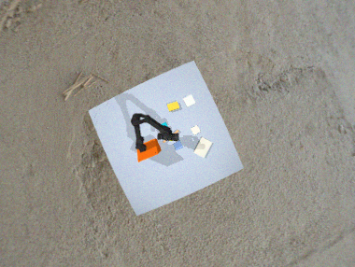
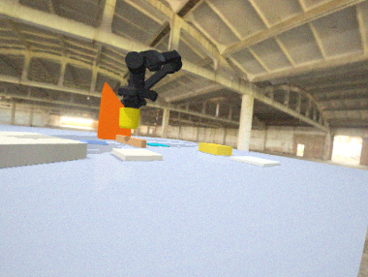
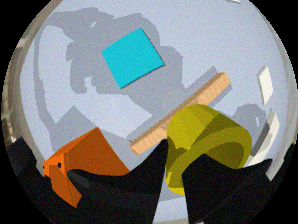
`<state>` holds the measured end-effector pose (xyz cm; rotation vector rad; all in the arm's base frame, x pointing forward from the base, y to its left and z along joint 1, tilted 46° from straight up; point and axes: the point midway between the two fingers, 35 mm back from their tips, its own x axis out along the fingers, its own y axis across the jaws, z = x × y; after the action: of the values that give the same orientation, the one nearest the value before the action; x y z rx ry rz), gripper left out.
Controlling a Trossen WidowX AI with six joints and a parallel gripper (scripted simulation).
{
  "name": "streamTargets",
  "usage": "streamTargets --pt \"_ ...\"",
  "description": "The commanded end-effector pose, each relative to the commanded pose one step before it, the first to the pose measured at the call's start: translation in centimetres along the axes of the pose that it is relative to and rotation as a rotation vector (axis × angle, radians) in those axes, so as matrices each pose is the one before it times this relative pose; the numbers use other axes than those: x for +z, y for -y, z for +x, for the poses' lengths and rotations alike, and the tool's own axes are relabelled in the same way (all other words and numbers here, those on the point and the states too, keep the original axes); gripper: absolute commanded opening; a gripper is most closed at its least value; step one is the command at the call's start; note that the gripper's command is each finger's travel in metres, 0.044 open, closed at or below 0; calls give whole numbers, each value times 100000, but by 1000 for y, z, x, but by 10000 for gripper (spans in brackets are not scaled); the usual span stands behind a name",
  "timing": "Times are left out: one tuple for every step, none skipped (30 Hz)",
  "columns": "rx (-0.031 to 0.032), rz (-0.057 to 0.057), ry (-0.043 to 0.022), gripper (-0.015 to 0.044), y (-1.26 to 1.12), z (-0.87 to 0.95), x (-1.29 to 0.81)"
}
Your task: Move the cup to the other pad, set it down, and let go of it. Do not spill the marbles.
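Note:
My gripper is shut on the yellow cup and holds it upright in the air, well above the table. In the wrist view the cup hangs over the middle of a tan bar. A cyan pad lies beyond the bar. A blue pad lies on the other side of the gripper. The marbles inside the cup do not show.
The arm's orange base stands close behind. On the pale table lie a yellow block, white tiles, and a large cream block.

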<state>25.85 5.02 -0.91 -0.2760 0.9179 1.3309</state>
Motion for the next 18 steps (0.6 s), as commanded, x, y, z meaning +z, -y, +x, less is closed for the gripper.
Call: streamTargets --pt "285 624 329 0 -526 6 504" --pt "7 3 5 0 -120 -4 139" --pt "7 3 5 0 -120 -4 139" --pt "7 3 5 0 -120 -4 139" --pt "7 3 5 0 -120 -4 139" --pt "7 3 5 0 -120 -4 138" --pt "7 3 5 0 -121 -4 138" --pt "6 3 5 0 -121 -4 138" --pt "6 3 5 0 -121 -3 138" --pt "6 3 5 0 -121 -3 138" --pt "6 3 5 0 -121 -3 138" --pt "6 3 5 0 -121 -3 138" --pt "6 3 5 0 -121 -3 138" --pt "6 3 5 0 -121 -3 138" --pt "6 3 5 0 -121 -3 138" --pt "6 3 5 0 -122 -3 137" --pt "6 3 5 0 -122 -3 137" --pt "6 3 5 0 -122 -3 137"
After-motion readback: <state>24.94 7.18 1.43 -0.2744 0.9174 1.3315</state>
